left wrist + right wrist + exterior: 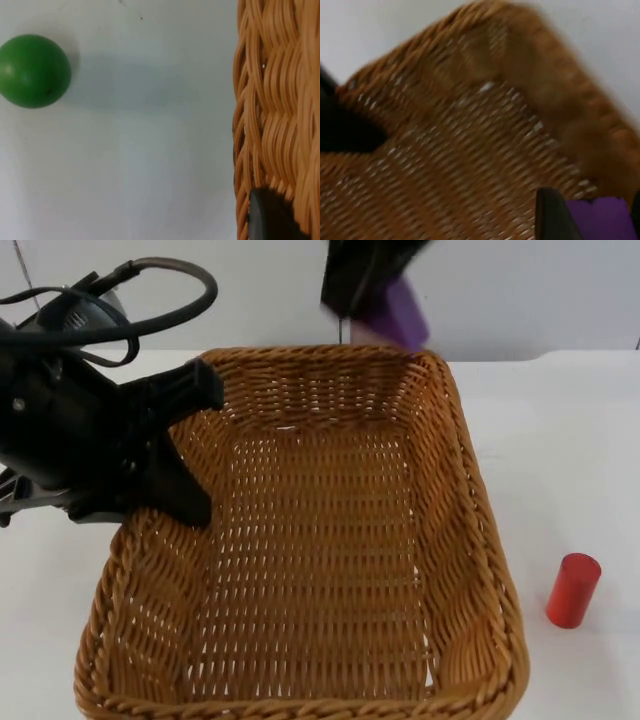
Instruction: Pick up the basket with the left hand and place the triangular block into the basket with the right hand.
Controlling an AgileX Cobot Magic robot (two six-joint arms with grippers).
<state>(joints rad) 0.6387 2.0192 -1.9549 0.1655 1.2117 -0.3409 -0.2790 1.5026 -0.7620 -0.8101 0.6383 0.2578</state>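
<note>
Gripping the basket (470, 530), left hand (185, 455); right hand (375, 300) above.

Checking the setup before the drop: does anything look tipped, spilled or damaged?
Nothing stands out. The left gripper clamps the basket by its rim, weave intact and nothing inside. The right gripper holds the purple block above the far rim. A red cylinder stands upright beside it.

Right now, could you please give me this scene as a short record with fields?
basket: wicker basket, nothing inside, held at its left rim
left gripper: left gripper shut on the basket rim
right gripper: right gripper above the basket's far edge, shut on the purple block
purple block: also between the fingers in the right wrist view, over the basket
other things: red cylinder upright on the table, right of the basket; green ball on the table beside the basket
</note>
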